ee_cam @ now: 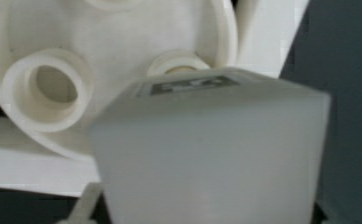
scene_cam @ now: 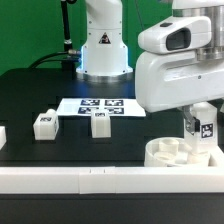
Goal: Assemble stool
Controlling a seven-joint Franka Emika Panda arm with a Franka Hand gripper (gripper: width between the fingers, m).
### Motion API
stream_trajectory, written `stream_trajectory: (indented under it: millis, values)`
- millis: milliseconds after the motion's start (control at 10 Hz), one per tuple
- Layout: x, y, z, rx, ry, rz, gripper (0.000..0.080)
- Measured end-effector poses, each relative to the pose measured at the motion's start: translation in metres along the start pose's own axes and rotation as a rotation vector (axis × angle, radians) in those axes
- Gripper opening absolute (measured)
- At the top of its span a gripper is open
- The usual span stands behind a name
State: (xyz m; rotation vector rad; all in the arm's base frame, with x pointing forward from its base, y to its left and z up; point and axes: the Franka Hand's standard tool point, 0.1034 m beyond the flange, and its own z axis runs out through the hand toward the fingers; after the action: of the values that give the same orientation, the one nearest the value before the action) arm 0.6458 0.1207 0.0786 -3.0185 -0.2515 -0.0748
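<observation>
The round white stool seat point(scene_cam: 178, 153) lies on the black table at the exterior view's right, against the front rail. My gripper point(scene_cam: 203, 125) is shut on a white block leg point(scene_cam: 204, 129) with a square tag and holds it upright over the seat's right side. In the wrist view the held leg point(ee_cam: 213, 150) fills the middle, its tagged end close to a socket of the seat point(ee_cam: 89, 80); I cannot tell if it touches. Two more tagged legs point(scene_cam: 44, 123) point(scene_cam: 99, 122) lie at the table's left and middle.
The marker board point(scene_cam: 100, 105) lies flat behind the loose legs, before the robot base point(scene_cam: 103, 50). A long white border rail point(scene_cam: 110, 180) runs along the table's front edge. A small white piece point(scene_cam: 2, 135) shows at the left edge.
</observation>
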Motion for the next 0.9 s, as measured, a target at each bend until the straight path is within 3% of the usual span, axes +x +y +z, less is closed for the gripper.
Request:
stream_trajectory:
  millis: [500,900]
  values:
    - [0.006,0.01,0.0,0.011,0.074,0.325,0.0337]
    - [0.0,0.014,-0.001,-0.004,0.142,0.603,0.0337]
